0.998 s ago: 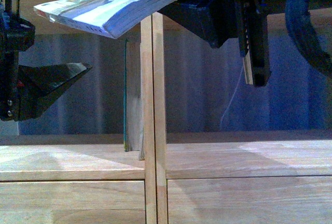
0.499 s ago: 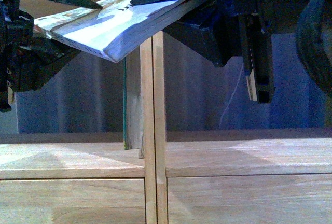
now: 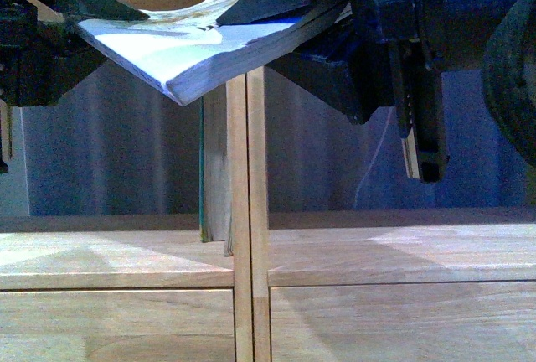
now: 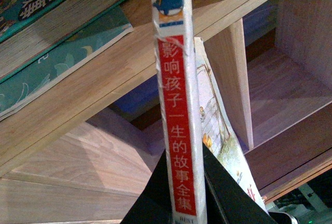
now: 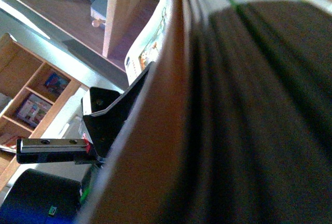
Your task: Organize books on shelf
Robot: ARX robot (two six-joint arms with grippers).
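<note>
Holding a thin paperback (image 3: 201, 52) with a white-and-red spine and a pale illustrated cover, I have it up at 12 o'clock in the front view, in front of the light-wood shelf (image 3: 117, 266). It lies nearly flat and sags towards its near corner. My left gripper (image 4: 185, 195) is clenched on the spine end, at the book's 9 o'clock side, with one dark finger on each face. My right gripper (image 3: 251, 39) is clamped on the 3 o'clock end, with one finger over the cover and the other beneath it. The right wrist view is filled by the page edges, so it tells me little more.

Below, at 6 o'clock from the paperback, a thicker teal-covered book (image 3: 214, 169) with pale page edges stands upright on the shelf board. It rests against the 9 o'clock face of the upright wooden divider (image 3: 248, 211).

I judge this to be the two-handed regrip before placing, so the paperback is not yet shelved. Next, I think one gripper has to let go while the other turns the book upright. Then it comes down into the open bay at 9 o'clock of the teal book, and it should slide in gently so that the standing book is not tipped.
</note>
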